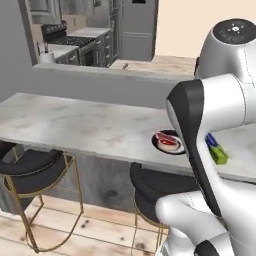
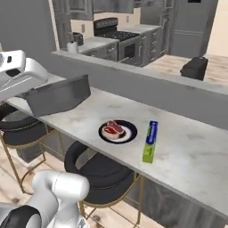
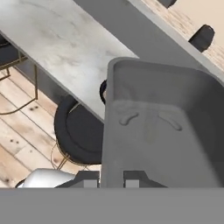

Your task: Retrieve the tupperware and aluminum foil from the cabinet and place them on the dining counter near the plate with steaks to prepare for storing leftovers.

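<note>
Your gripper [image 3: 111,178] pinches only the tupperware [image 3: 166,131] rim, fingers narrow. Lower it carelessly and it could twist loose, striking the plate with steaks [image 2: 117,132] or aluminum foil [image 2: 150,141].

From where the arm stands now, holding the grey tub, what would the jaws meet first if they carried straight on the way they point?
Probably the dining counter: the gripper, shut on the tupperware, looks down toward its near edge. Depth is unclear; the black stool could come first.
</note>
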